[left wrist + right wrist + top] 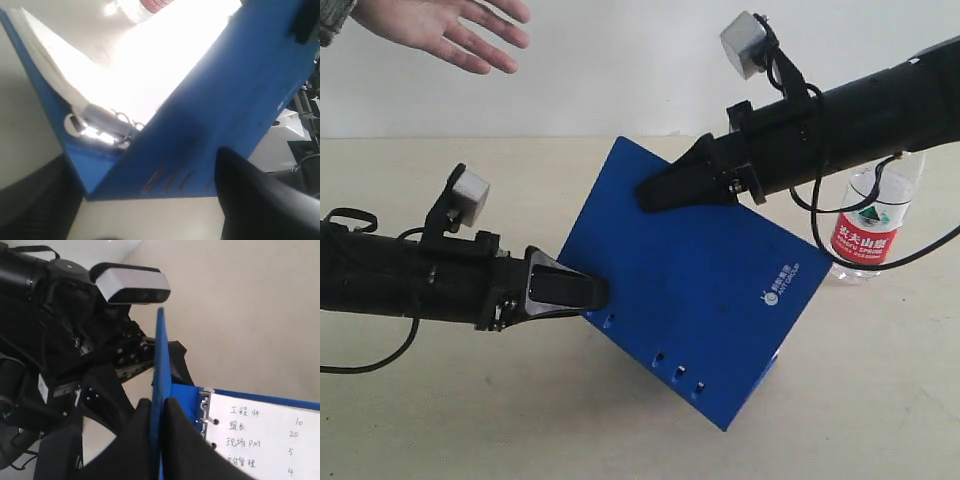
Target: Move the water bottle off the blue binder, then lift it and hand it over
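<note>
Closest to me is the blue binder (700,300), tipped up on a slant with its riveted corner low over the table (470,430). I can't tell whether that corner touches the surface.

Just behind that, the left gripper (590,293) sits at the binder's lower left edge. From its own wrist camera the fingers (250,200) stand wide apart, with the spine end between them, so I read it as open and at most propping the binder, not gripping it. That camera also shows the binder gaping in a V, with the metal rings (122,122) and white pages exposed.

Further back, the right gripper (648,195) is pinched tight on the cover's top edge. The right wrist camera shows both fingers pressed flat on either side of the blue board, with a handwritten sheet (260,440) hanging beside them.

Behind the right arm, the water bottle (868,235) stands upright on the table, clear of the binder, with its red label facing me.

Farthest off, an open hand (440,28) is held out above the left side.

As I judge it, the bottle step is done and the lift is underway. What's left is carrying the binder across to that hand and letting go.
</note>
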